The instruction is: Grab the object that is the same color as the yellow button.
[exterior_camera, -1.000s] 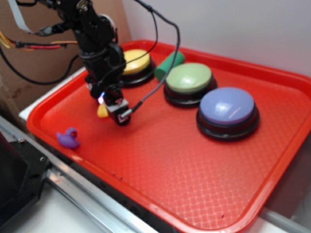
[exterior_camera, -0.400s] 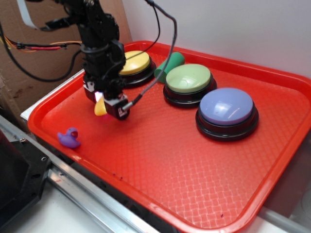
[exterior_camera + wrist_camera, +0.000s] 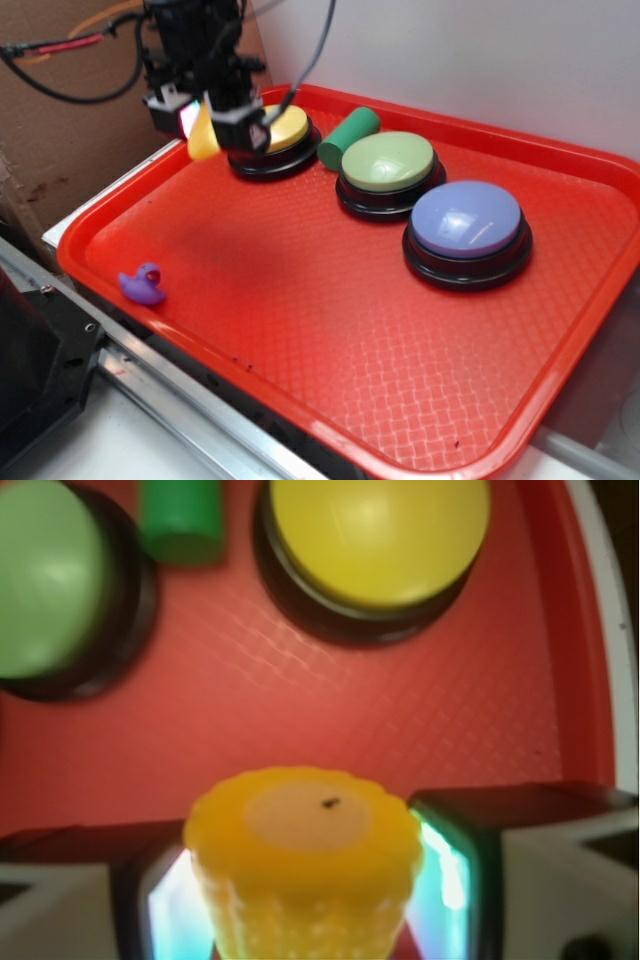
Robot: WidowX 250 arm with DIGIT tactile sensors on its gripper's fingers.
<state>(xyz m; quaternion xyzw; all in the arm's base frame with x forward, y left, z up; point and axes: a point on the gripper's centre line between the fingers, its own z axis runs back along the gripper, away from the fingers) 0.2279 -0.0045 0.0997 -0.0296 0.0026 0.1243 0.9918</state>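
purple duck: nearest the camera in the exterior view, standing on the red tray close to its front-left rim, well apart from everything else.
red tray: textured floor, bare across the middle; its front rim sits just beside a metal rail.
lavender-blue button: on the right of the tray, black base, touching or nearly touching the green one behind it.
green button: mid-tray, beside the green cylinder, which lies on its side between this button and the yellow one.
yellow button: at the far-left corner of the tray; in the exterior view the arm partly covers it.
gripper: raised above the tray's far-left part, just in front of the yellow button.
jaws: closed narrow on the corn, one pad on each side of it, seen close in the wrist view.
corn piece: yellow, ridged kernels, held between the pads with its flat end towards the wrist camera, off the tray floor.
background: brown cardboard on the left, white wall behind.
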